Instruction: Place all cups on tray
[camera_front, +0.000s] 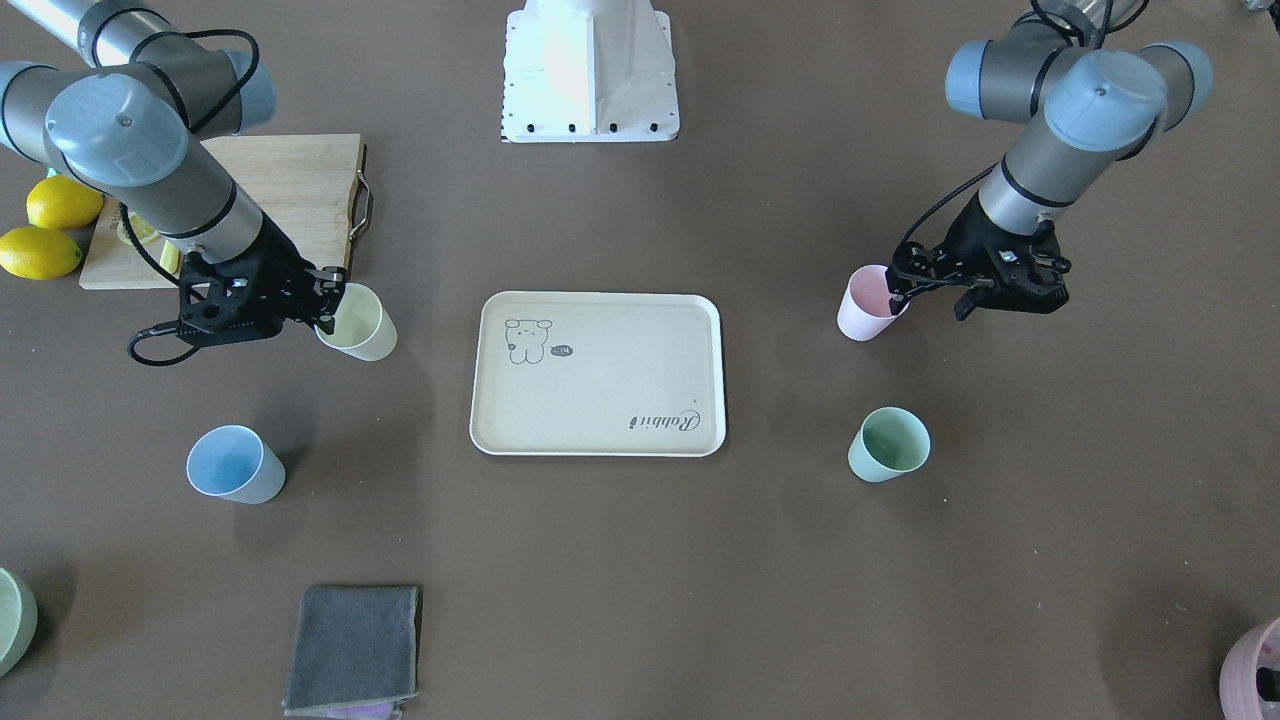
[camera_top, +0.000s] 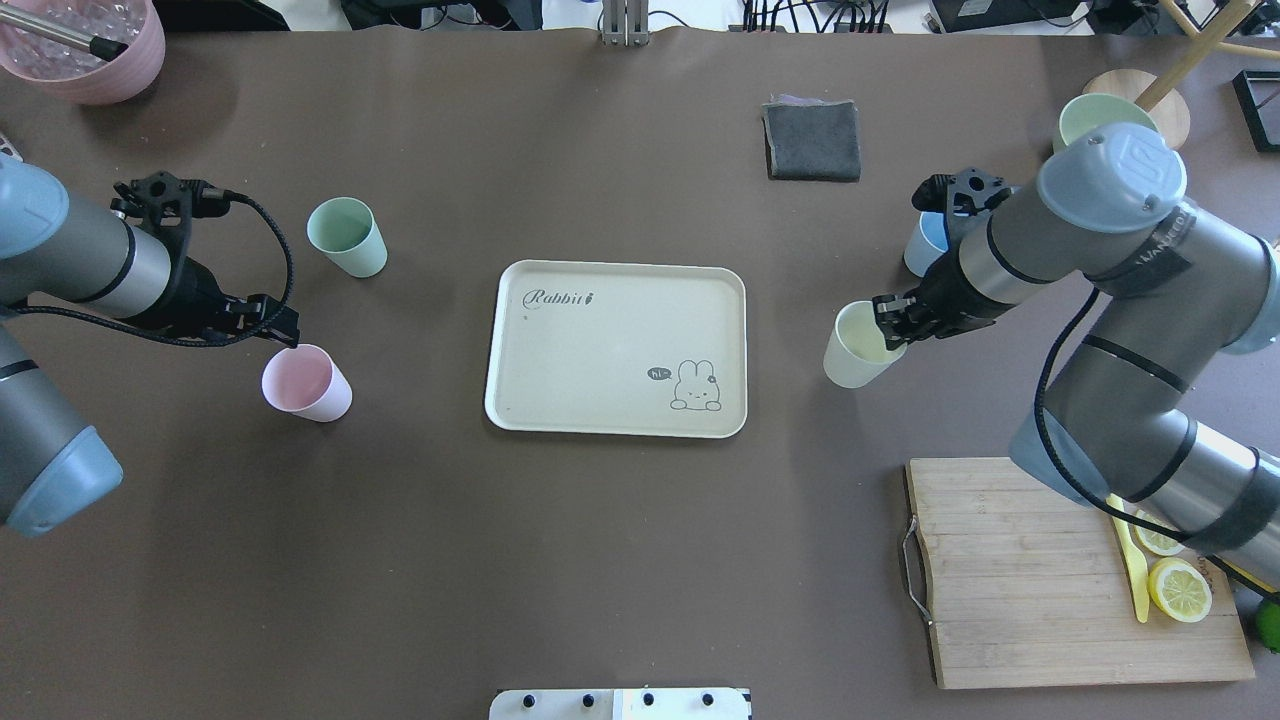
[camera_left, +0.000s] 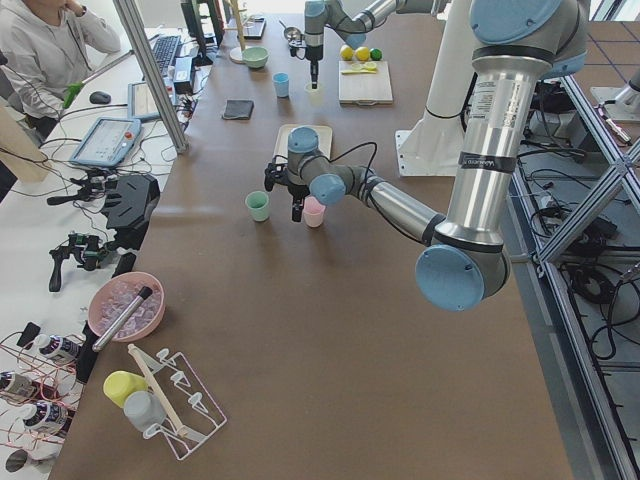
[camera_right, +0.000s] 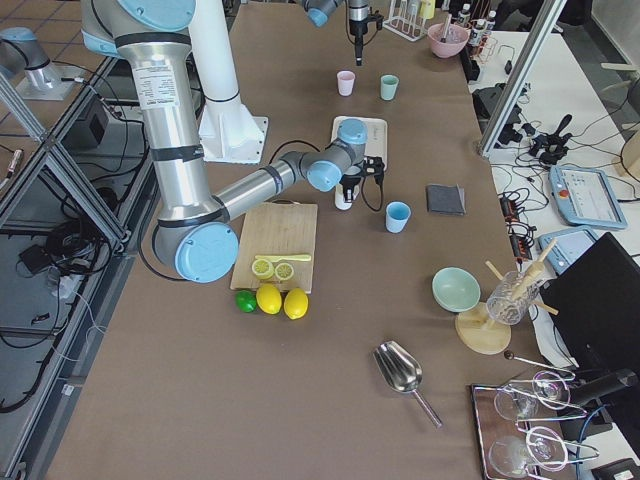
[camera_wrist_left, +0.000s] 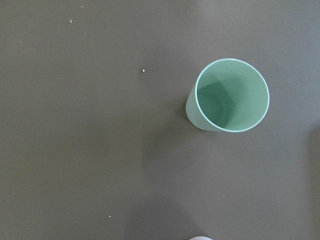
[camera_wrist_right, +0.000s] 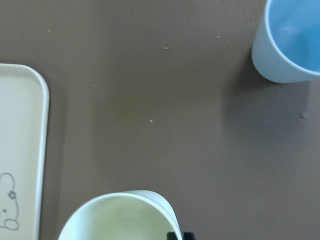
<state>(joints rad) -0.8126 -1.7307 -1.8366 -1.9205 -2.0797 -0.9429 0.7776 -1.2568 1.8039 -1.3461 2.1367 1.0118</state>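
Observation:
The cream tray (camera_top: 615, 330) lies mid-table with nothing on it. My left gripper (camera_top: 286, 338) is closing on the near rim of the pink cup (camera_top: 306, 383), which stands left of the tray. My right gripper (camera_top: 890, 326) is shut on the rim of the pale yellow cup (camera_top: 856, 346), right of the tray; both fingertips show at that rim in the right wrist view. The mint green cup (camera_top: 347, 236) stands free beyond the pink one. The light blue cup (camera_top: 920, 246) stands behind my right forearm, partly hidden.
A wooden cutting board (camera_top: 1030, 580) with lemon slices lies at the near right, under my right arm. A grey cloth (camera_top: 812, 140) lies beyond the tray. A pale green bowl (camera_top: 1095, 115) sits far right and a mauve-pink bowl (camera_top: 85, 55) far left.

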